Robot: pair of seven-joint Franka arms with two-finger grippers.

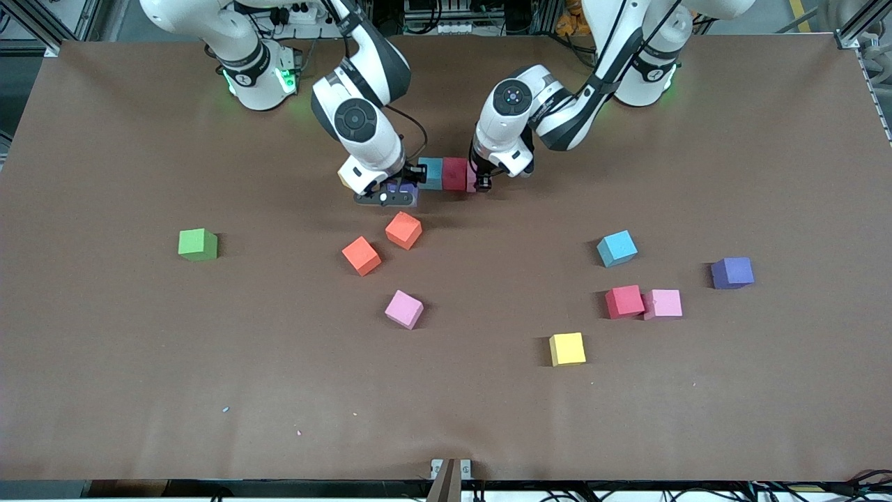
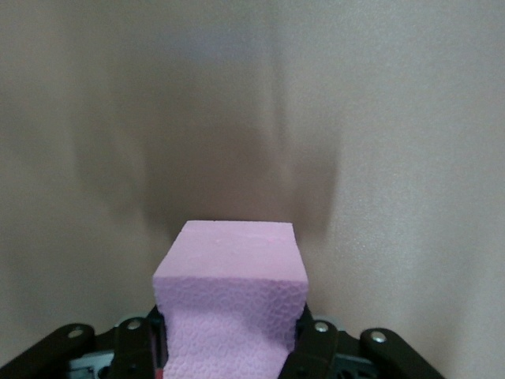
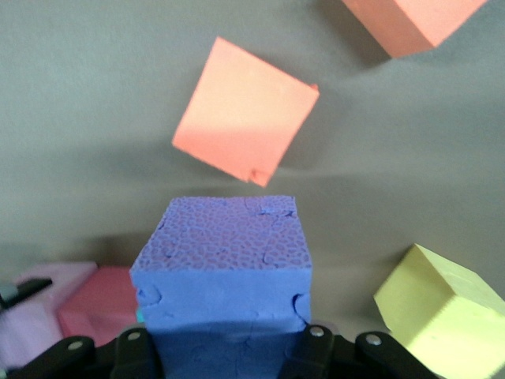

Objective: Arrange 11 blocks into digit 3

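Note:
A short row of blocks lies mid-table near the arms' bases: light blue, red, then a pink block. My left gripper is shut on that pink block, which fills the gap between its fingers. My right gripper is shut on a purple block at the row's light blue end. A yellow block sits right beside it. Red and pink blocks also show in the right wrist view.
Loose blocks lie nearer the front camera: two orange, pink, yellow, red touching pink, light blue, purple. A green cube sits toward the right arm's end.

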